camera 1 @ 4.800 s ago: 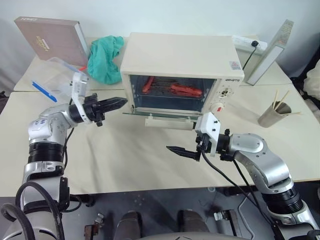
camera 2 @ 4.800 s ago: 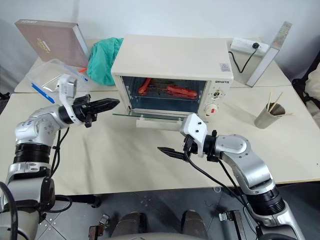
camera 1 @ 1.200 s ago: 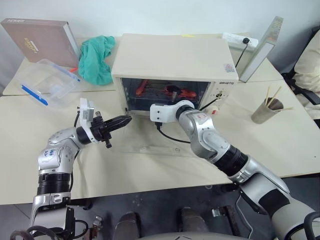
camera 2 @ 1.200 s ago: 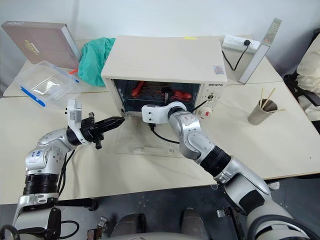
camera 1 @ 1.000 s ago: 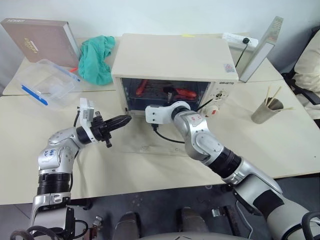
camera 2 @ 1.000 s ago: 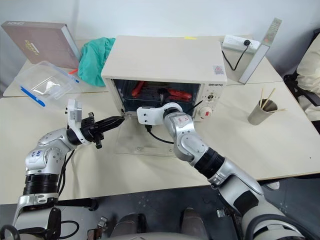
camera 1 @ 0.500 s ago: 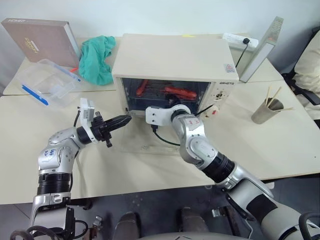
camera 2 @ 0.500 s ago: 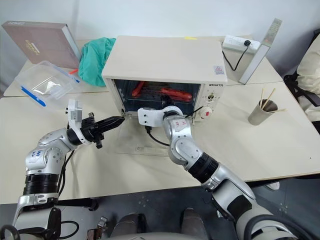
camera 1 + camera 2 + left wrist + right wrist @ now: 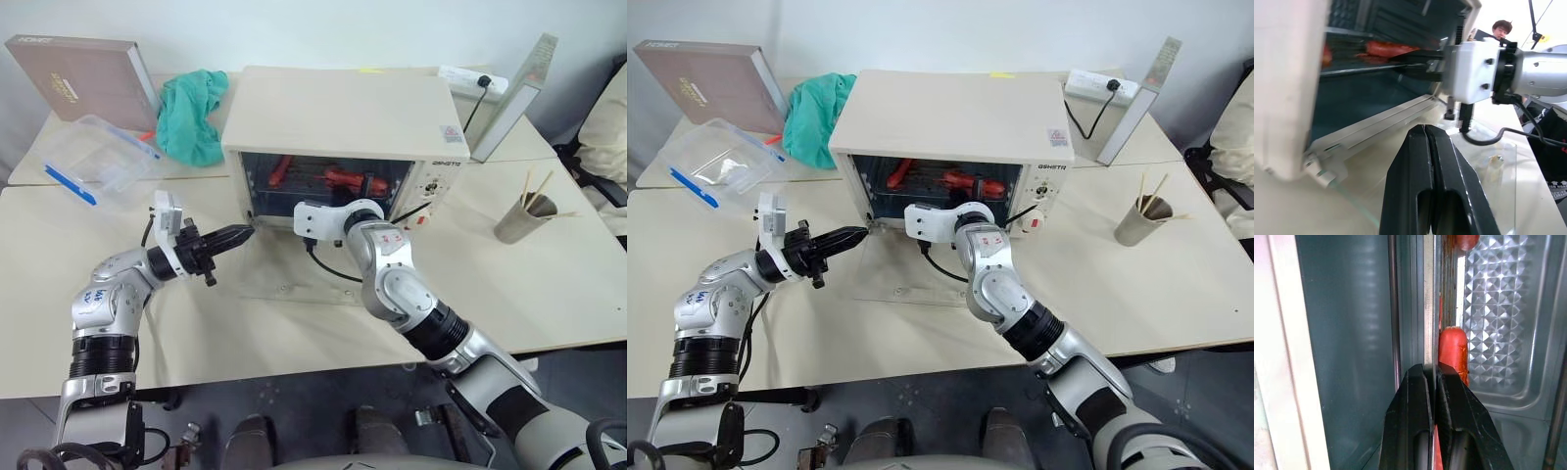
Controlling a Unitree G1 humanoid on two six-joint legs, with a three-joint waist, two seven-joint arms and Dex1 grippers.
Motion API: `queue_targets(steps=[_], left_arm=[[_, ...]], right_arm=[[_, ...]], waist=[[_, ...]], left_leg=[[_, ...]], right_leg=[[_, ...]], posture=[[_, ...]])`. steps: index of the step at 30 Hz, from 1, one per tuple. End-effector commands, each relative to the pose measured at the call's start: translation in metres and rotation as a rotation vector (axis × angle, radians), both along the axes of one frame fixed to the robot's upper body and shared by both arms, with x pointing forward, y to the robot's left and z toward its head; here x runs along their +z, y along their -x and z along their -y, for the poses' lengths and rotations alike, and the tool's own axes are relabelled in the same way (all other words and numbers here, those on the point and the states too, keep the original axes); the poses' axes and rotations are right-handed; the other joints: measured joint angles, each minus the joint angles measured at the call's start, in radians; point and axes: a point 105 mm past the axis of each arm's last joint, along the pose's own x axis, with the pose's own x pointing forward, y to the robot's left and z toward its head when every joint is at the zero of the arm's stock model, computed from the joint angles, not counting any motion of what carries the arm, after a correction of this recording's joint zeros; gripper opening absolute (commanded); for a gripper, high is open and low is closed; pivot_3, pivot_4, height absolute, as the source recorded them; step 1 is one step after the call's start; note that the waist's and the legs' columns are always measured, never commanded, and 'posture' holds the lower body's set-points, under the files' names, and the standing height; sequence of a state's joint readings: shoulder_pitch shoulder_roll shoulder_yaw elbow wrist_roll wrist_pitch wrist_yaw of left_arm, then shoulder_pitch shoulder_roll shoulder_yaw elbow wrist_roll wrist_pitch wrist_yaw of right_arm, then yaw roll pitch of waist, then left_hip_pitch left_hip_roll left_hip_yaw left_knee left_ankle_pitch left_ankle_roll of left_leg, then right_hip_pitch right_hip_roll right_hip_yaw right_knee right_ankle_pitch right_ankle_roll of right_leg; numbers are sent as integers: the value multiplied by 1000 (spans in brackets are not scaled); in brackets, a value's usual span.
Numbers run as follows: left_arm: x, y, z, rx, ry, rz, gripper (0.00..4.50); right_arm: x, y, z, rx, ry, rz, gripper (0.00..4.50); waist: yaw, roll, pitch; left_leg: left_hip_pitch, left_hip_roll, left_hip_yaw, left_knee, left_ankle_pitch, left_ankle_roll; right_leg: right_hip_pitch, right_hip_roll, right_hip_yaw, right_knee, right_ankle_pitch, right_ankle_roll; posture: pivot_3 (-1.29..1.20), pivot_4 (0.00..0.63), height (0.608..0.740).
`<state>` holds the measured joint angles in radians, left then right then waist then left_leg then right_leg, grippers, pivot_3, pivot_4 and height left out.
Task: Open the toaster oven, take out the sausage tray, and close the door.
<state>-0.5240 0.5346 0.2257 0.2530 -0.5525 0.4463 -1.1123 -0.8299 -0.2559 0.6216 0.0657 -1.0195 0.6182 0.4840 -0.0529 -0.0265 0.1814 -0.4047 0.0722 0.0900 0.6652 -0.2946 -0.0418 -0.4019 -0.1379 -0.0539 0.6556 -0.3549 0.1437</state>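
Note:
The toaster oven (image 9: 343, 108) stands mid-table with its cavity exposed. Its glass door (image 9: 284, 269) lies flat on the table in front. Inside, the sausage tray (image 9: 1493, 323), shiny and ridged, holds red sausages (image 9: 1452, 350). My right gripper (image 9: 1434, 374) reaches level into the cavity (image 9: 370, 183) and is shut on the tray's thin front rim. The left gripper (image 9: 243, 233) hovers shut and empty beside the oven's left front corner, just above the door's hinge end; the left wrist view shows its closed fingers (image 9: 1410, 161).
A clear plastic box with blue trim (image 9: 93, 162), a green cloth (image 9: 196, 113) and a brown box (image 9: 83, 78) sit at the back left. A cup of sticks (image 9: 529, 215) stands at the right. A power strip (image 9: 470, 76) lies behind the oven. A person (image 9: 1502, 29) is beyond the table.
My right gripper's fingers, open inside the cavity a second ago, have closed onto the tray's rim. The left arm has held still. Earlier the door was half open and both arms were outside.

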Motion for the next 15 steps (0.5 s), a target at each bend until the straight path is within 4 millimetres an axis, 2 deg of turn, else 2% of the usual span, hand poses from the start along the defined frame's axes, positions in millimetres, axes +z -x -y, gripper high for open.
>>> queue_targets(steps=[1,10,15], left_arm=[[14,1,-7,-10,15,33,0],[18,-4,-26,-21,22,-13,0],[24,-6,-35,-28,52,-30,0]], right_arm=[[5,9,3,58,-19,25,55],[-6,33,13,122,10,16,55],[-11,53,14,154,11,29,55]], waist=[[0,0,0],[2,0,0],[6,0,0]], left_leg=[[0,0,0,0,0,0],[0,0,0,0,0,0],[0,0,0,-1,0,0]], right_leg=[[0,0,0,0,0,0],[0,0,-1,-1,0,0],[0,-1,-3,-1,0,0]], posture=[[0,150,740],[0,150,740],[0,150,740]])
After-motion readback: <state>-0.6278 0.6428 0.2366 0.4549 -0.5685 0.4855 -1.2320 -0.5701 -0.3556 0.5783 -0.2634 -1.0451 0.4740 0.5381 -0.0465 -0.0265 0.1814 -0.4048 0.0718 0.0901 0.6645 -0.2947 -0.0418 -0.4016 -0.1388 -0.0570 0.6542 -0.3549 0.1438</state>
